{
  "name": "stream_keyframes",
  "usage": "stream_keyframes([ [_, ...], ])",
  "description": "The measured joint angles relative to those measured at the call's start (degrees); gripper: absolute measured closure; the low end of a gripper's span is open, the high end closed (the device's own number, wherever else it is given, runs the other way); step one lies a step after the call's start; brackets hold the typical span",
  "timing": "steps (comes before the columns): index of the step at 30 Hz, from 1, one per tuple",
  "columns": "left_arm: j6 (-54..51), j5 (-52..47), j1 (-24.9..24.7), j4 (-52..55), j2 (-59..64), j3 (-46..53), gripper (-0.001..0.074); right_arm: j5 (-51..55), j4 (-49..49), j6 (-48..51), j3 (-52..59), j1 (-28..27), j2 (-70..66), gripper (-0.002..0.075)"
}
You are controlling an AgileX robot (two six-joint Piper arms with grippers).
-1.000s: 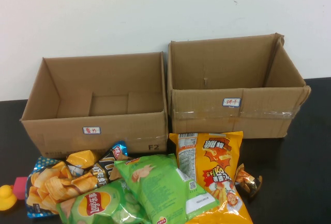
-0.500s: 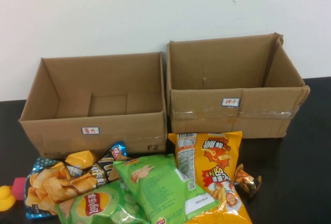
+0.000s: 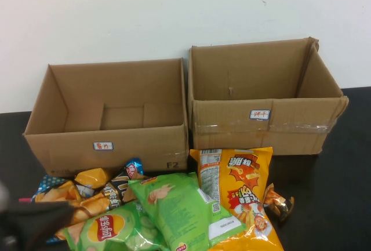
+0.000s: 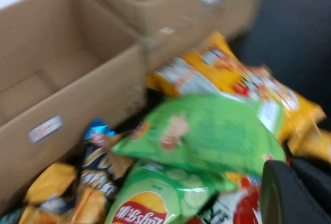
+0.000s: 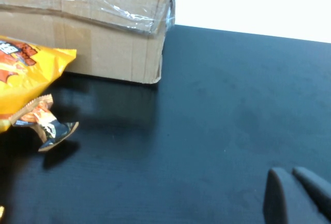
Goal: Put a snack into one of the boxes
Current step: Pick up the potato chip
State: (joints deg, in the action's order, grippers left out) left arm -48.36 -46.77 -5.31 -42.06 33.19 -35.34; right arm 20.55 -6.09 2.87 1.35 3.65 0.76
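Cardboard, the two open boxes, left box (image 3: 107,115) and right box (image 3: 264,97), stand side by side behind the heap of snack bags (image 3: 174,210). Left gripper (image 3: 26,225), blurred at the heap's left edge, is nearer, with the bags toward the middle; I cannot tell its opening. Right gripper (image 5: 297,195) hangs over bare table, tips together, holding nothing.

The left gripper (image 3: 26,228) shows as a dark blur at the frame's lower left, while the right gripper (image 5: 297,195) sits with fingers together.
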Motion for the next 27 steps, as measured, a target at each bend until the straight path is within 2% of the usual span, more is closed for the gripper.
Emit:
stream_keyframes([
  [6,-9.7,-2.0,-10.6,4.6,12.5,-3.5,0.0738,0.0,0.0,0.0,0.0,0.0,0.0,0.0727],
  [15,-9.7,7.1,-29.0,17.5,23.4,-3.6,0.0719,0.0,0.0,0.0,0.0,0.0,0.0,0.0727],
  [17,-8.8,8.9,-32.6,21.5,26.0,-3.6,0.0663,0.0,0.0,0.0,0.0,0.0,0.0,0.0727],
  [18,-8.4,9.3,-34.4,23.6,27.5,-3.6,0.061,0.0,0.0,0.0,0.0,0.0,0.0,0.0727],
  [22,-5.1,10.3,-39.8,31.5,34.0,-3.6,0.0293,0.0,0.0,0.1,0.0,0.0,0.0,0.0727],
  [24,-2.9,11.9,-41.5,35.0,36.9,-3.6,0.0163,0.0,0.0,0.1,0.0,0.0,0.0,0.0727],
  [27,0.2,15.9,-42.4,39.8,41.1,-3.6,0.0078,0.0,0.0,0.1,0.0,0.0,0.0,0.0727],
])
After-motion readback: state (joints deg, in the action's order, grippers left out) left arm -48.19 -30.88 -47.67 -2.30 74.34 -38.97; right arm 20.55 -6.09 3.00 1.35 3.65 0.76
